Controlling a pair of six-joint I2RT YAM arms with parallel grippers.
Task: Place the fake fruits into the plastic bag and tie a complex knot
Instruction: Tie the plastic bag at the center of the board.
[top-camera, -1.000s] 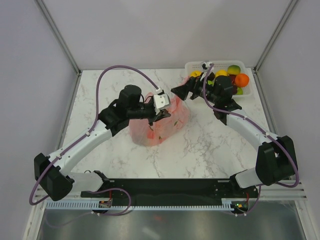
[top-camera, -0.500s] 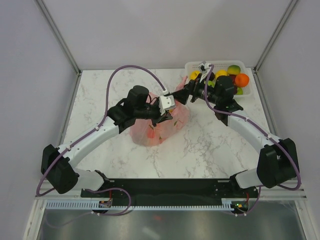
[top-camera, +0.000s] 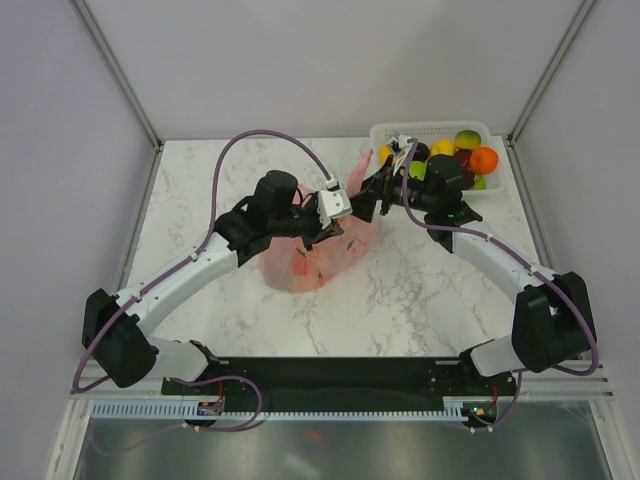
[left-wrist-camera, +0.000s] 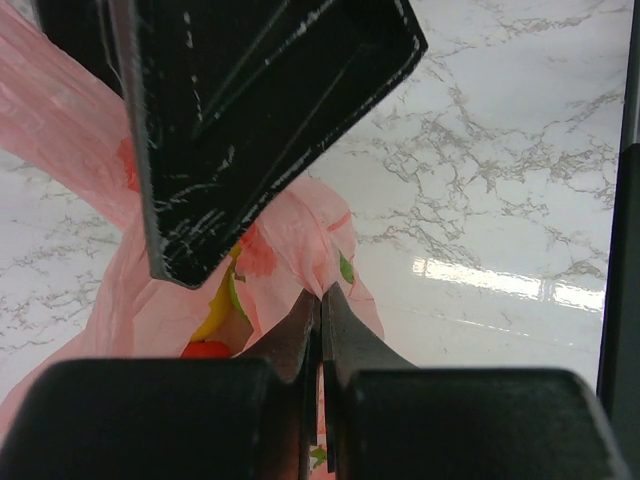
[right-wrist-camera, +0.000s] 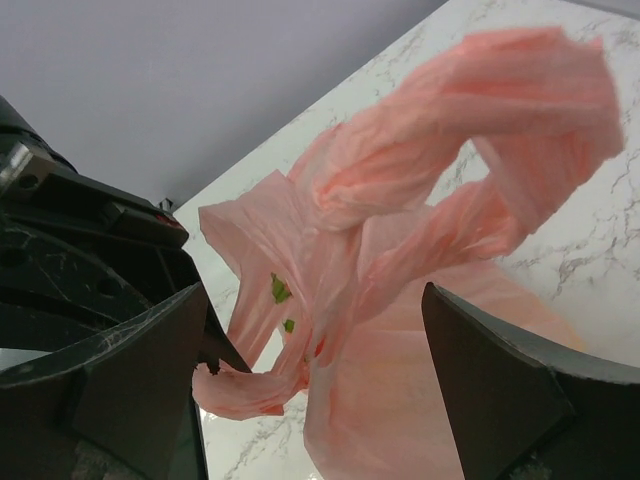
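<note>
on the table (top-camera: 420, 290), one plastic bag (top-camera: 310, 262) in the closed left gripper (left-wrist-camera: 320, 300), right gripper (right-wrist-camera: 315, 330) wide near it

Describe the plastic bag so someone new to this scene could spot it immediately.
On the white marble table, look near the middle. The plastic bag is the soft, crinkly, translucent pink heap there; the white lattice basket in the far right corner is rigid, with loose fruits inside.

The plastic bag (top-camera: 300, 265) sits mid-table (top-camera: 420, 290), with some fake fruits (left-wrist-camera: 205, 350) inside it. Behind it to the right, in the far right corner, the basket (top-camera: 385, 131) holds more of them. The left gripper (left-wrist-camera: 320, 300) is on the bag's top edge. The right gripper (right-wrist-camera: 315, 330) faces it from the right, with the handle loops (right-wrist-camera: 470, 130) between its fingers.
</note>
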